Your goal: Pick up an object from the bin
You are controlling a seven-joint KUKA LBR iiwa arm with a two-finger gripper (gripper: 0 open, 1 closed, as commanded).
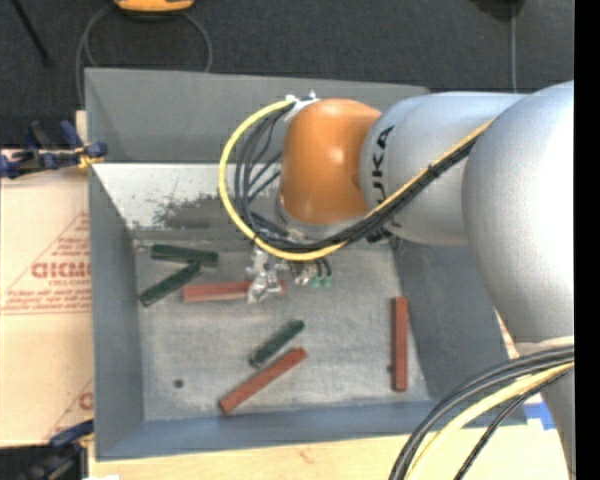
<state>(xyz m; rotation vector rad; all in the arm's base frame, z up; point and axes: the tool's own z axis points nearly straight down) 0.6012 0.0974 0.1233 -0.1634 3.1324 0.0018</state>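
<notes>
My gripper (266,283) reaches down below the orange wrist cover, near the middle of the bin floor. Its metal fingers sit at the right end of a red-brown flat stick (212,291) that lies level, pointing left. Whether the fingers close on that stick is hidden by the fingers themselves. Just left of it lie two dark green sticks, one angled (170,285) and one higher up and level (184,255). Below the gripper rests another dark green stick (277,341), tilted.
A longer red-brown stick (262,379) lies slanted near the front of the bin. A further red-brown stick (400,343) stands lengthwise by the right wall. The arm covers the bin's back right part.
</notes>
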